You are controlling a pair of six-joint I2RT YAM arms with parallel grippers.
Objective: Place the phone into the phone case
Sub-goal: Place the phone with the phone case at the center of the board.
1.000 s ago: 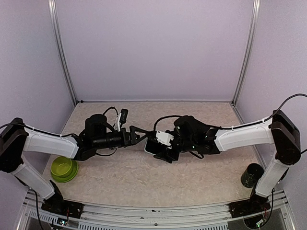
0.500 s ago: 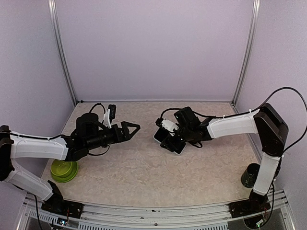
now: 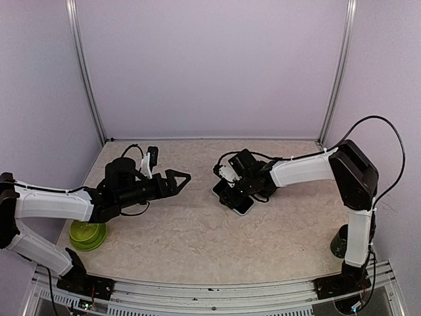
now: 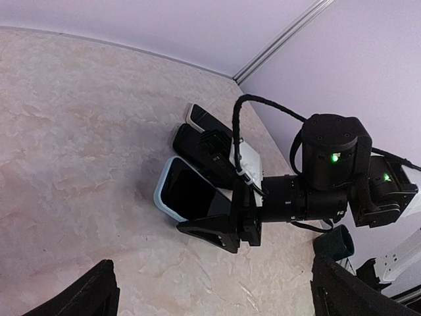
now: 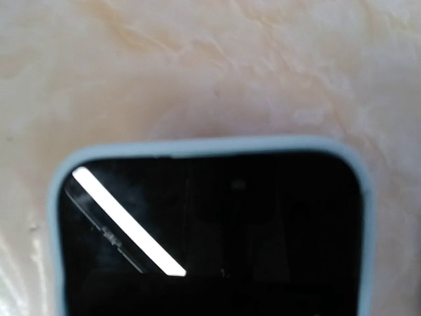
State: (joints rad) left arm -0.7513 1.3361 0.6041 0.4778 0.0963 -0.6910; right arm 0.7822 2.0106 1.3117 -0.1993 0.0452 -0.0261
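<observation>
**Phone and case.** We find the phone (image 4: 192, 196) lying flat, screen up, inside the phone case (image 5: 210, 145). In the right wrist view the pale blue rim of the case runs unbroken round one end of the dark screen and both of its corners. That view is too close to show the other end. The case is held just above the table (image 3: 197, 243).

**Right gripper.** The right gripper (image 3: 231, 193) is down on the case. In the left wrist view its jaws span the case crosswise, with one black finger at each long edge and the phone between them. We read this as a grip on the cased phone across its width. None of its fingers appear in its own wrist view.

**Left gripper.** The left gripper (image 3: 185, 180) hangs well apart to the left of the case, pointing towards it. Its jaws are spread wide with nothing between them.

**Other items.**
- A green bowl (image 3: 87, 234) sits far to the left of the case, towards the near edge of the table.
- A dark cup (image 3: 345, 240) stands far to the right of the case, also towards the near edge.
</observation>
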